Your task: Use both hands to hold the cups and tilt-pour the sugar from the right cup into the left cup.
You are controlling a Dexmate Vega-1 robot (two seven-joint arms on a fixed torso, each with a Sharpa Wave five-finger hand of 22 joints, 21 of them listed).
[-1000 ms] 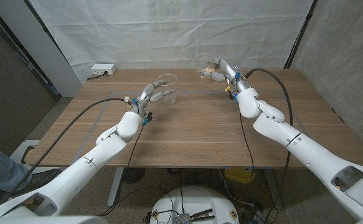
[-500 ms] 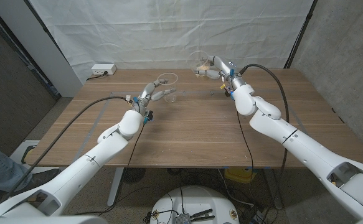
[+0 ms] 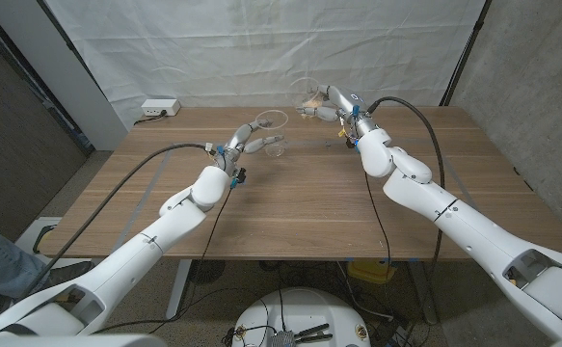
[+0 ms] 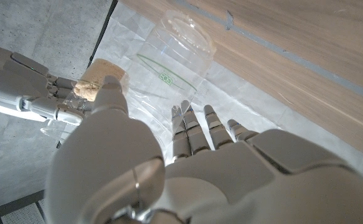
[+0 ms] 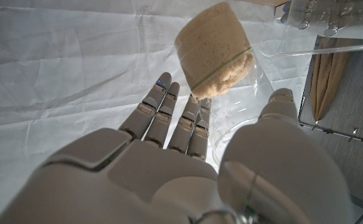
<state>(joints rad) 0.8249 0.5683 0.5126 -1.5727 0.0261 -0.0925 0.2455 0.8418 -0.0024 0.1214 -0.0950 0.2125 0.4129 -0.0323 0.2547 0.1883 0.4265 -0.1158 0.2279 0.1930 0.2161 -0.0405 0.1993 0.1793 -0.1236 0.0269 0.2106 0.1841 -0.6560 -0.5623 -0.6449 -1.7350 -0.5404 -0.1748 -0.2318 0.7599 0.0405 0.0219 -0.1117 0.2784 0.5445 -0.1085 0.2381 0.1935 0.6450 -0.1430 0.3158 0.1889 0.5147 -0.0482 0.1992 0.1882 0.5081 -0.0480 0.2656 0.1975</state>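
Two clear plastic cups are lifted above the wooden table (image 3: 300,207). At twelve o'clock, the right hand (image 3: 331,104) grips the sugar-filled cup (image 3: 308,96). At eleven o'clock, the left hand (image 3: 247,143) holds the empty cup (image 3: 273,133).

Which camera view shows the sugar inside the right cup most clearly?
The right wrist view: the sugar is large and grainy there, inside the clear right cup held by the right hand. In the left wrist view it is a small tan patch. In the head view it is a tiny tan spot.
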